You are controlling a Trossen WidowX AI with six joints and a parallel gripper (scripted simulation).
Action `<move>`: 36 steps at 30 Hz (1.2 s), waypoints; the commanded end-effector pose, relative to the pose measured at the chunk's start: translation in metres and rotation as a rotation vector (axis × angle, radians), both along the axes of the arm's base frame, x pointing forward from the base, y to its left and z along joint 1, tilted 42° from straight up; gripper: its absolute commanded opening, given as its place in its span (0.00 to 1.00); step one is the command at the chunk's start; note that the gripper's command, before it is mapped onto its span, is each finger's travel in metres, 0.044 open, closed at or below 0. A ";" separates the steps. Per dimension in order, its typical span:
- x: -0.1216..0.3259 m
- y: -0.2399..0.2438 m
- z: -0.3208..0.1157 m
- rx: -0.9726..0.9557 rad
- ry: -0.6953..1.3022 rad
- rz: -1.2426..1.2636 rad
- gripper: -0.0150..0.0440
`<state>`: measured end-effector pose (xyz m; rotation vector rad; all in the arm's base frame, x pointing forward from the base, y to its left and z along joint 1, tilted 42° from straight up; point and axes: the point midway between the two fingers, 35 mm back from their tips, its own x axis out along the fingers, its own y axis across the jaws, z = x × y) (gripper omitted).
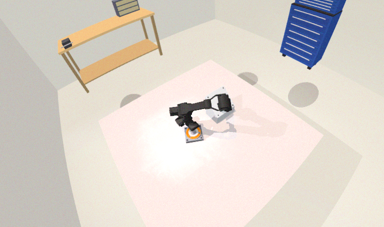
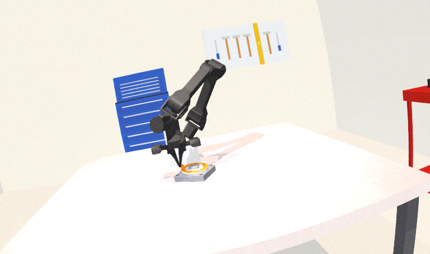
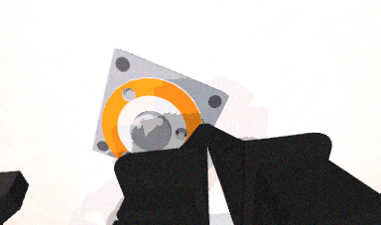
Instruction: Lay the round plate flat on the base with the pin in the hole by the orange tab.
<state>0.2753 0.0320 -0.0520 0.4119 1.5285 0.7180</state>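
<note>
Plate (image 3: 149, 88) on base (image 3: 119, 66) around post (image 3: 151, 131), pincer (image 3: 207, 131) at plate's rim.

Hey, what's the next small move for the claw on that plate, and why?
Probably keep the shut claw nudging the plate round a little: its tips sit at the ring's edge, and one hole looks open, with no pin seen in it.

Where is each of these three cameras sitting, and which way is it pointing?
Top: high up near the ceiling, looking down on the whole room; the full arm shows, bent over the grey base.
Exterior: beside the white table, looking across it; the arm shows from the side, shut gripper at the edge of the orange plate.
Wrist: on the arm itself, looking down past the two dark fingers at the plate and post.
Top and exterior both show the blue tool chest.
</note>
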 end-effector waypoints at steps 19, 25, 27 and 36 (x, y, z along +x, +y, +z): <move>-0.008 -0.023 0.025 -0.002 0.009 0.007 0.25; -0.007 -0.024 0.025 -0.001 0.008 -0.002 0.25; -0.007 -0.024 0.025 -0.001 0.008 -0.002 0.25; -0.007 -0.024 0.025 -0.001 0.008 -0.002 0.25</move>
